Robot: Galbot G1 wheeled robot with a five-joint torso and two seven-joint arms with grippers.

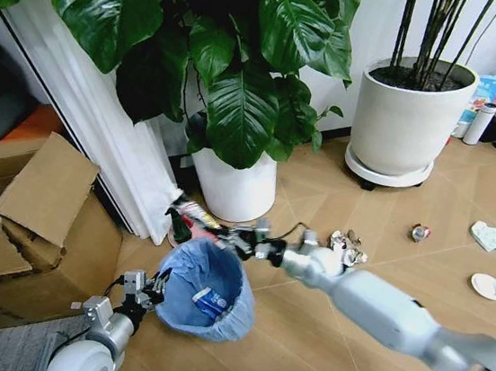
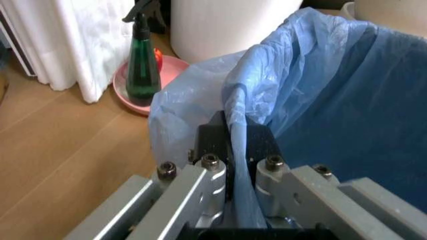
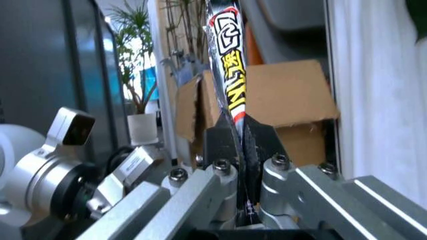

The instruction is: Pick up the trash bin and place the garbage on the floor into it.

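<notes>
Left gripper (image 1: 156, 287) is pinched on the rim of the trash bin (image 1: 202, 291), holding it tilted above the floor (image 1: 320, 186), a blue-white packet (image 1: 210, 302) inside. Right gripper (image 1: 227, 236) hangs at the bin's far rim, clamped on a thin stick wrapper (image 1: 195, 213). Tissue (image 1: 490, 235), lid (image 1: 488, 286) and silvery wad (image 1: 346, 248) lie on the boards

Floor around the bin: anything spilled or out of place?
Litter lies scattered on the floor to the right of the trash bin: a silvery wad, a red-silver piece, a crumpled tissue and a white lid.
</notes>
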